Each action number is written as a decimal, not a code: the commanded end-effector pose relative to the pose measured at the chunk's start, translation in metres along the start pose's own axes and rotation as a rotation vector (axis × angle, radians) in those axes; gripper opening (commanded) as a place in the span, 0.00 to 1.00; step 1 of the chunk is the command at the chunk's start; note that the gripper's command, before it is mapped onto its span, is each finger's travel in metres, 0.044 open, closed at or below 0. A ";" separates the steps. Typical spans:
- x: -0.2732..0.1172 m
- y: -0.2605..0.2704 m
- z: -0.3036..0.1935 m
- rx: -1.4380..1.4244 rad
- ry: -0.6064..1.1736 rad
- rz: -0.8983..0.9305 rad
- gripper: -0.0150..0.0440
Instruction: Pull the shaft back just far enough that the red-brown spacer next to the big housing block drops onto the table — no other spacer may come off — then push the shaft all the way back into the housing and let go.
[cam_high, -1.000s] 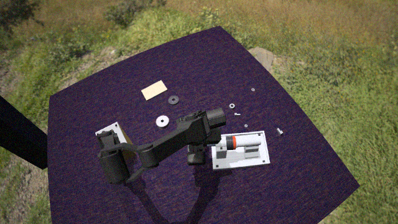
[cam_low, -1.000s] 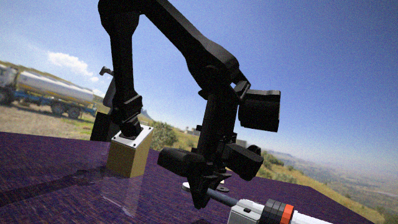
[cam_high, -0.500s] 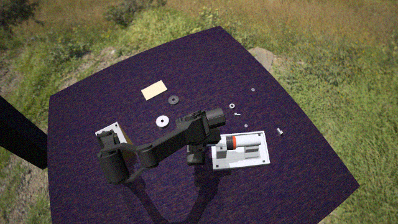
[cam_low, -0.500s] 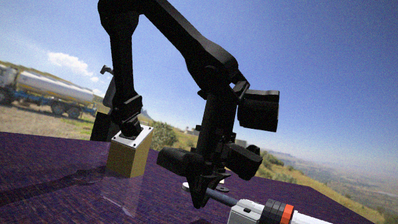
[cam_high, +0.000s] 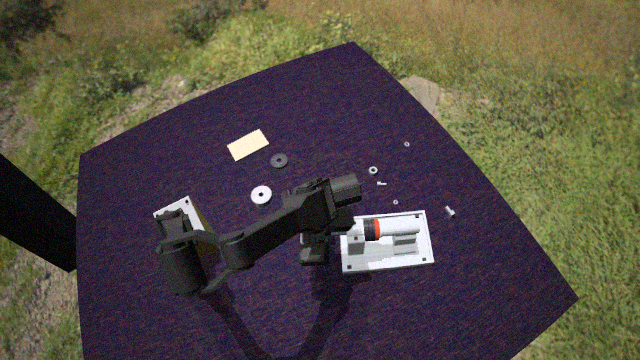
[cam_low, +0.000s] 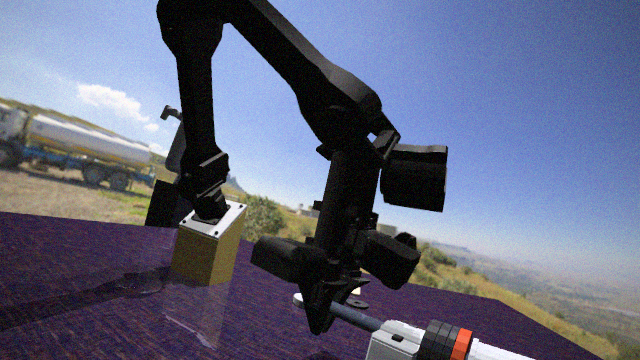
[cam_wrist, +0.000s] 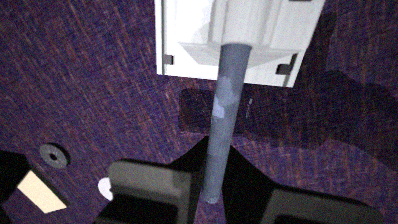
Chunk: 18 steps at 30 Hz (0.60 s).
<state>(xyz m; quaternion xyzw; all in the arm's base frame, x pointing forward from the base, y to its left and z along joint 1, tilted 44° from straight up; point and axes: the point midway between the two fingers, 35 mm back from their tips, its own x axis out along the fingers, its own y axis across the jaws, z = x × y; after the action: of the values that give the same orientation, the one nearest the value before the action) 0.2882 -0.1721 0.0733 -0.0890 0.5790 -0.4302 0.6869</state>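
The blue-grey shaft (cam_low: 356, 318) (cam_wrist: 231, 90) runs into a white bearing block (cam_high: 355, 240) (cam_low: 392, 342) on the white base plate (cam_high: 387, 266). My gripper (cam_low: 320, 317) (cam_wrist: 214, 140) is shut on the shaft near its free end, outside the block. Past the block, dark spacers (cam_high: 369, 230) (cam_low: 439, 341) sit side by side in line with the shaft. The red-brown spacer (cam_high: 376, 229) (cam_low: 461, 344), looking orange-red, stands at the end of this row, against the white housing (cam_high: 400, 227) (cam_low: 502, 352). The wrist view does not show the spacers. In the top view the fingertips are hidden behind the arm.
A white disc (cam_high: 261, 194), a dark washer (cam_high: 281, 158) (cam_wrist: 54, 153) and a cream card (cam_high: 248, 145) (cam_wrist: 41, 192) lie on the table. Small rings and bolts (cam_high: 450, 211) lie behind and right of the base plate. The arm's base block (cam_low: 207, 250) stands at left.
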 end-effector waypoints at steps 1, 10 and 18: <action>0.000 -0.001 -0.002 0.002 0.002 -0.002 0.25; 0.000 -0.001 -0.003 0.002 0.002 -0.002 0.25; 0.000 -0.001 -0.004 0.002 0.002 -0.002 0.25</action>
<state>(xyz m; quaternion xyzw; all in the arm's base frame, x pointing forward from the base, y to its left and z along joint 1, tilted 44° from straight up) 0.2863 -0.1714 0.0727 -0.0892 0.5793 -0.4300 0.6868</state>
